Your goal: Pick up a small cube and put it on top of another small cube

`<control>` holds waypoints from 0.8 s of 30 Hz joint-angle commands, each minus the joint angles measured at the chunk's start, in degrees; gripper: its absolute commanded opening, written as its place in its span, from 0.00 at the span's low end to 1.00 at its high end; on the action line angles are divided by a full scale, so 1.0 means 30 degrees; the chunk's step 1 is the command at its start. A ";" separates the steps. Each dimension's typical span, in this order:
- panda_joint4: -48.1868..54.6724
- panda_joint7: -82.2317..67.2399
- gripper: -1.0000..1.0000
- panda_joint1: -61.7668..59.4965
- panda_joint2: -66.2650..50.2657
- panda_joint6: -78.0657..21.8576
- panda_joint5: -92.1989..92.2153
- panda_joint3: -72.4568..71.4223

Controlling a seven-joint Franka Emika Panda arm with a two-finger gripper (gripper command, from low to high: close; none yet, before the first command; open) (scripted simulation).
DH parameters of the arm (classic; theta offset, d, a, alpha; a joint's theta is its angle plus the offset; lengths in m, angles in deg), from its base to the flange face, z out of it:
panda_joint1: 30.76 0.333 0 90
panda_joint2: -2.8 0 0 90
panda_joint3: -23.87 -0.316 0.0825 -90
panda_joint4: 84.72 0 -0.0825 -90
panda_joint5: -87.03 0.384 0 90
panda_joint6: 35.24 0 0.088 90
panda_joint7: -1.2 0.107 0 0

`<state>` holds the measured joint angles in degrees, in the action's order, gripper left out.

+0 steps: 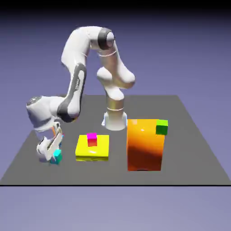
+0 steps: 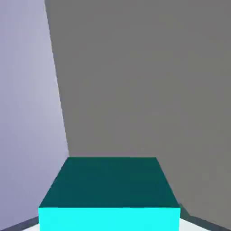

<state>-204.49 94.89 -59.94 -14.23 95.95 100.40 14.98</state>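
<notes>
Turquoise cube (image 1: 56,156) is held between the gripper's (image 1: 53,158) fingers, low over the dark table (image 1: 149,101) at the exterior view's left; whether its underside is touching the tabletop can't be told. In the hand view the cube is seen large at the bottom edge, pinched from both sides, one face dark teal, one bright cyan. Green cube (image 1: 162,127) is seen by the upper corner of the tall orange block (image 1: 144,146), toward the exterior view's right; exact contact can't be told. Yellow slab (image 1: 92,151) is located between gripper and orange block, with a magenta-topped red cube (image 1: 92,140) seen over it. Arm (image 1: 85,49) is bent, hand tilted.
</notes>
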 commanded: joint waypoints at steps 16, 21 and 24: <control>-0.2299 -0.6588 0.00 0.7955 0.7624 -0.6189 -0.1409 -0.6737; -0.2416 -0.6582 1.00 0.7964 0.7584 -0.6035 -0.1415 -0.6750; -0.0531 -0.6679 1.00 0.7815 0.8231 -0.8525 -0.1323 -0.6531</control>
<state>-206.08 74.86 -36.50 10.47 70.38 96.43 -4.61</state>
